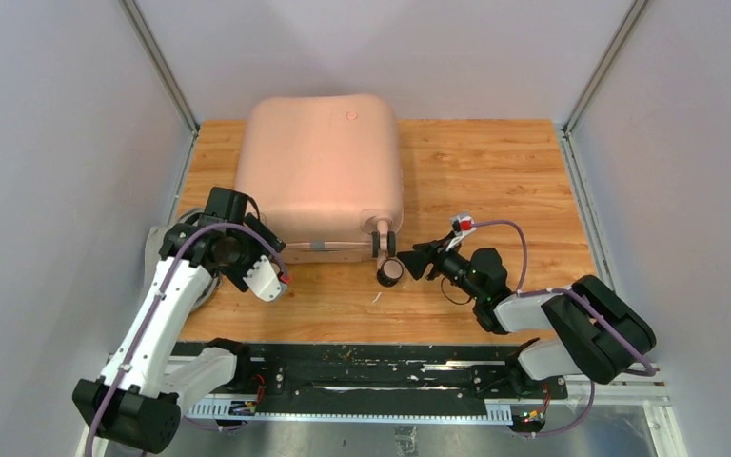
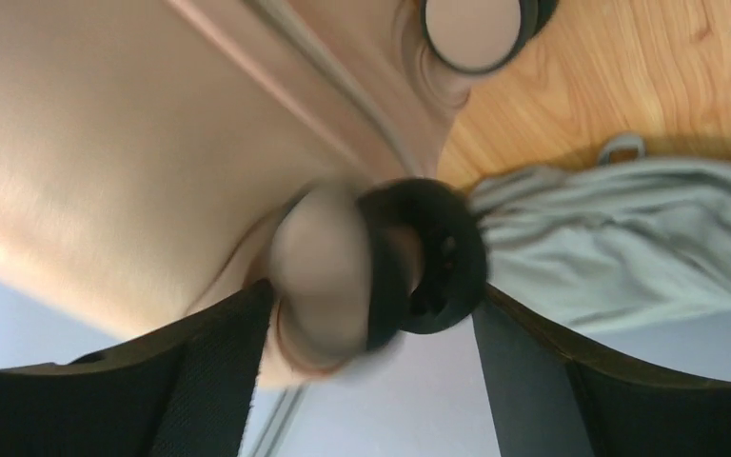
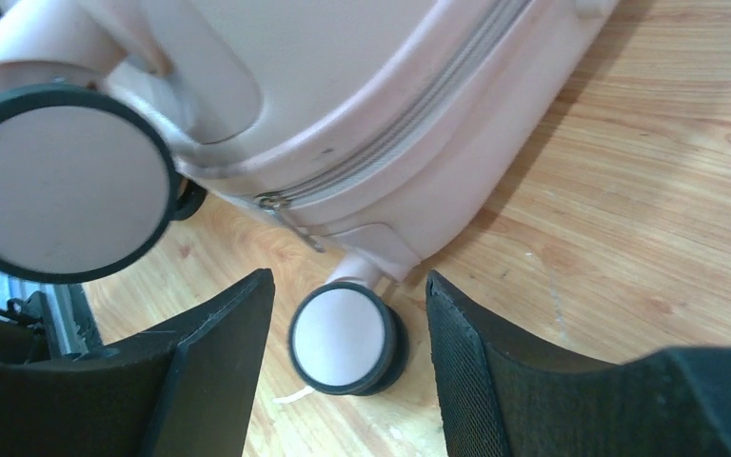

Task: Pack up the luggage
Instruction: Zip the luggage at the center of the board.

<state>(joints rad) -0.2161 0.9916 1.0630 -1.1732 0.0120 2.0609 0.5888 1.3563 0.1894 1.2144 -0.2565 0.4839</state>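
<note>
Robotics laboratory test cell: a left arm (image 1: pixel 167 305) and a right arm (image 1: pixel 533 309), trailing purple cables (image 1: pixel 506 227), stand bolted to a black rail (image 1: pixel 371 367) at the edge of a wooden table (image 1: pixel 495 171). Plain pale wall panels (image 1: pixel 48 143) on metal posts (image 1: pixel 158 62) enclose the table.

Closed luggage (image 1: pixel 319 171) flat on table (image 1: pixel 495 171), far centre. Left gripper (image 1: pixel 276 259) at near-left corner; right gripper (image 1: pixel 415 260) just beside near-right wheel (image 1: pixel 389 272).
</note>
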